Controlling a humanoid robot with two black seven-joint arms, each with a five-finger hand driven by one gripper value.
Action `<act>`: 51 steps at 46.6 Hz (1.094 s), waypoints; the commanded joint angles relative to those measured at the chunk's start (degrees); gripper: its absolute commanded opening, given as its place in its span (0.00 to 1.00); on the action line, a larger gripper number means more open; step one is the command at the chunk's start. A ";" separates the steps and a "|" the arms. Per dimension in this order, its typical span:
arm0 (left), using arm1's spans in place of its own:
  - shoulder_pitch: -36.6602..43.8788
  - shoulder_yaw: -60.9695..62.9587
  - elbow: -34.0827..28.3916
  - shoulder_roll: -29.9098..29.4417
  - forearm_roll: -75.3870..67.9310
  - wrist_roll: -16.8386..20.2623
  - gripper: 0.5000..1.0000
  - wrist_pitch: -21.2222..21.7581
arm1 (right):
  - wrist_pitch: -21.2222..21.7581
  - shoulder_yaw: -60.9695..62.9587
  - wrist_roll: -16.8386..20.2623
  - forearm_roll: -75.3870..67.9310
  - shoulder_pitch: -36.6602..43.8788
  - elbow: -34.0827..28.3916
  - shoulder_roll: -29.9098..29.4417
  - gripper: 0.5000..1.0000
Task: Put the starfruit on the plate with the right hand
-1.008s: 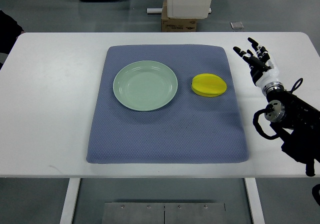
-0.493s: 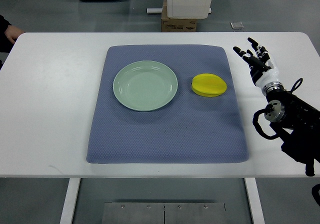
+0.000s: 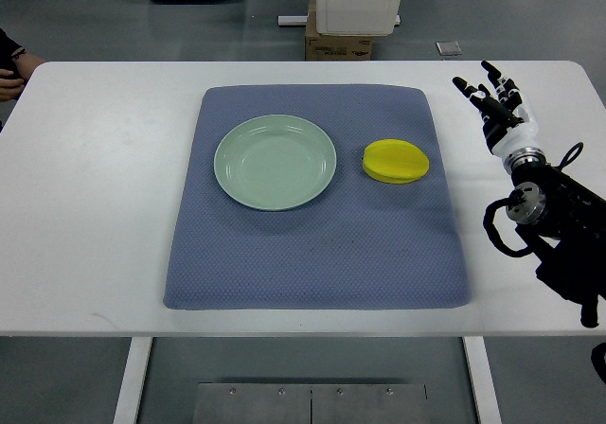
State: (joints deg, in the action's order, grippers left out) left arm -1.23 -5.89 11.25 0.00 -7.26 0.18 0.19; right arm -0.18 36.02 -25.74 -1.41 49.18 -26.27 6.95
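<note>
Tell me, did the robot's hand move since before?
Yes. The right hand shifted a little toward the table's far right corner, away from the blue mat. The starfruit stays untouched.

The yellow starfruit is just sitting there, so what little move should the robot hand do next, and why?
Probably swing the right hand left toward the yellow starfruit. The hand is open, holds nothing, and sits off the blue mat over the white table, while the pale green plate is empty.

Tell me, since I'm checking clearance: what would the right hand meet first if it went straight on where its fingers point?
Probably nothing: the right hand, fingers spread, points toward the table far edge, away from the starfruit.
</note>
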 commanded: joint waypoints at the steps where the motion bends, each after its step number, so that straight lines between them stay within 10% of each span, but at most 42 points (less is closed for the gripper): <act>1: 0.00 0.00 0.00 0.00 -0.03 0.00 1.00 -0.01 | 0.00 0.01 -0.36 0.00 0.64 0.08 0.00 1.00; 36: 0.00 0.00 0.00 0.00 -0.03 0.00 1.00 -0.01 | 4.30 0.10 -1.15 -0.09 -1.28 -0.97 1.49 1.00; 51: 0.00 0.00 0.00 0.00 -0.03 0.00 1.00 -0.01 | 4.22 -0.60 -1.15 0.44 -3.04 -14.76 7.99 1.00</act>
State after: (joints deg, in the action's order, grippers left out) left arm -1.23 -5.89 11.25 0.00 -7.26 0.17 0.16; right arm 4.33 35.42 -26.82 -1.06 47.18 -36.85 12.94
